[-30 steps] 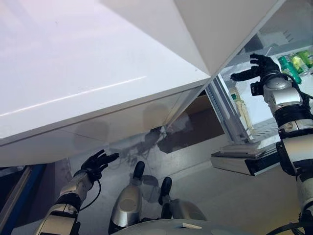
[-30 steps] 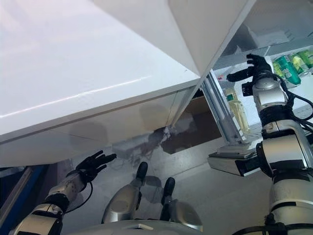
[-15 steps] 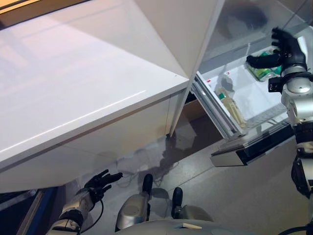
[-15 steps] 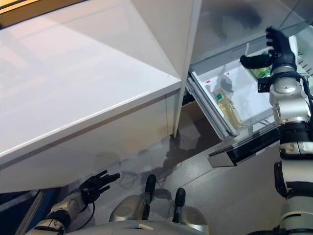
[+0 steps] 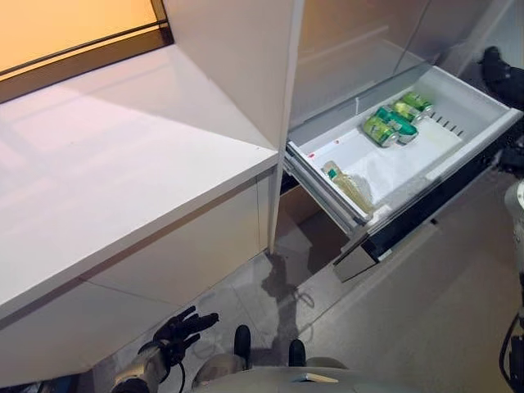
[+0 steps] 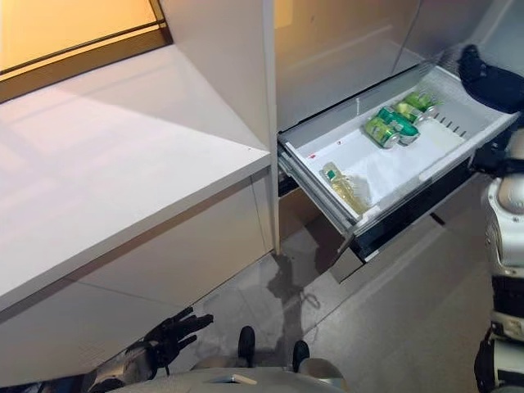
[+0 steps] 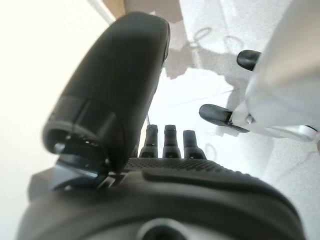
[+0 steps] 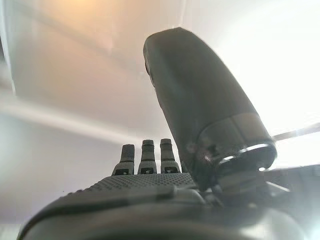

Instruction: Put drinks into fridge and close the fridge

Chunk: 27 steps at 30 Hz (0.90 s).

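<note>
The fridge drawer [image 5: 477, 92] stands pulled out, white inside with a dark front. Green cans [image 5: 391, 123] lie together near its back right. A bottle of pale yellow drink [image 5: 348, 187] lies near its front left corner. My right hand [image 6: 489, 79] is open with straight fingers at the drawer's far right corner, apart from the cans; its fingers [image 8: 145, 159] hold nothing. My left hand [image 5: 178, 331] hangs low by the floor, open and empty, with its fingers [image 7: 169, 141] straight.
A long white counter [image 5: 123, 164] runs along the left, with a tall white cabinet side [image 5: 237, 65] next to the drawer. Grey floor [image 5: 426, 303] lies below and in front of the drawer.
The whole picture has shifted, so the camera has moved and now looks down into the drawer. My right hand has gone from over the cans to the drawer's right corner.
</note>
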Available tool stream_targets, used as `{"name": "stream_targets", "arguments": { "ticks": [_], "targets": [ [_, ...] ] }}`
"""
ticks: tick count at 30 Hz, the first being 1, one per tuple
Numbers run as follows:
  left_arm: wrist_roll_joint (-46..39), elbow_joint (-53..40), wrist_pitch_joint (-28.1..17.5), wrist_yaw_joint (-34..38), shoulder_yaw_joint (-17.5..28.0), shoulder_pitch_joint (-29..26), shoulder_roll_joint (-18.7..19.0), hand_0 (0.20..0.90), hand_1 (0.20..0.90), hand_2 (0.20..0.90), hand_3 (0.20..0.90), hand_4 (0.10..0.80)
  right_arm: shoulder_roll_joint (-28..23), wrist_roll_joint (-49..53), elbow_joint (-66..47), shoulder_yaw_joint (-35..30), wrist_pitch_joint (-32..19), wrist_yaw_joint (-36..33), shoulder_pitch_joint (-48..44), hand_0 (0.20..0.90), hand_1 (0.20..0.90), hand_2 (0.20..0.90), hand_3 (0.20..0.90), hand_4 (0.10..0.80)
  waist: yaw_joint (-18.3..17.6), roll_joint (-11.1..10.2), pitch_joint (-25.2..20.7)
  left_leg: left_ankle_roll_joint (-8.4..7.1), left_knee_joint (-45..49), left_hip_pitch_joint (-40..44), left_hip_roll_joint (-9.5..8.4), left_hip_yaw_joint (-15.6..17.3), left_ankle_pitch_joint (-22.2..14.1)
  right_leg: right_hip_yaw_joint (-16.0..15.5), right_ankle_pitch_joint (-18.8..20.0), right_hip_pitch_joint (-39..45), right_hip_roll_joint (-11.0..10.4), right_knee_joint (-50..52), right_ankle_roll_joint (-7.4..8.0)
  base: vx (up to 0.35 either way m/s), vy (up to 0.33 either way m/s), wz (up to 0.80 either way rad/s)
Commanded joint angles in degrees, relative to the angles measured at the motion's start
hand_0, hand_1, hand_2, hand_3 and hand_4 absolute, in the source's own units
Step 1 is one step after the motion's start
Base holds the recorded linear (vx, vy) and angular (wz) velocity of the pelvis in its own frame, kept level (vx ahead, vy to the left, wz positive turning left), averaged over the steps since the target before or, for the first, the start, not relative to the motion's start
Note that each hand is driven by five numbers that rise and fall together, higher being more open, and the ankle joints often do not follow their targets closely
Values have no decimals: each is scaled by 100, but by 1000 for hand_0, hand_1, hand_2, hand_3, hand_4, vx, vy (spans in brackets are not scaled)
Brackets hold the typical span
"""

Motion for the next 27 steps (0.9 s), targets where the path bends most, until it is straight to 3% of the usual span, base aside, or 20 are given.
{"name": "stream_targets", "arguments": {
  "ticks": [1, 3, 6, 10, 15, 21, 27],
  "targets": [
    [280, 243, -373, -198, 26, 45, 156, 900, 900, 900, 900, 800, 154, -88, -640, -856, -1206, -1003, 279, 900, 900, 900, 900, 800, 17, -62, -714, 84, 44, 210, -115, 243, -742, 233, 226, -452, 12, 264, 346, -112, -9, -11],
    [417, 106, -402, -223, 30, 159, 62, 900, 900, 900, 900, 800, 502, -25, -725, -1238, -1657, -1283, 799, 900, 900, 900, 900, 800, -42, -27, -712, 95, 32, 223, -100, 282, -746, 239, 187, -463, 14, 335, 358, -116, -9, -9],
    [563, 53, -550, -271, 47, 281, -8, 900, 900, 900, 900, 800, 982, 176, -634, -1514, -1873, -1574, 1239, 900, 900, 900, 900, 800, -125, 12, -697, 124, 56, 238, -79, 326, -750, 270, 90, -507, 19, 543, 349, -89, -18, -12],
    [657, -45, -637, -320, 144, 442, -24, 900, 900, 900, 900, 800, 1549, 540, -267, -1696, -1904, -1395, 1770, 900, 900, 900, 900, 800, -231, 25, -656, 151, 99, 309, -81, 370, -775, 300, 31, -525, 17, 703, 352, -19, -37, -14],
    [720, -1, -808, -307, 308, 745, -48, 900, 900, 900, 900, 800, 2078, 1340, 518, -1451, -1601, -76, 2482, 900, 900, 900, 900, 800, -370, 50, -596, 249, 192, 357, -150, 368, -835, 443, -1, -582, 47, 863, 320, 50, -46, -17],
    [546, 109, -735, -199, 347, 667, 87, 900, 900, 900, 900, 800, 2093, 1561, 1224, -1075, -1236, 544, 2570, 900, 900, 900, 900, 800, -505, 89, -372, 327, 560, 297, -180, 489, -1050, 527, -162, -712, 70, 1117, 237, 105, -19, -18],
    [85, 30, -487, 180, 128, 98, 254, 900, 900, 900, 900, 800, 1765, 1724, 1824, -486, -973, 873, 2029, 900, 900, 900, 900, 800, -509, 79, 202, 385, 1533, -450, -244, 572, -1283, 480, -332, -1335, 92, 1772, 64, -47, -7, -8]
  ]
}}
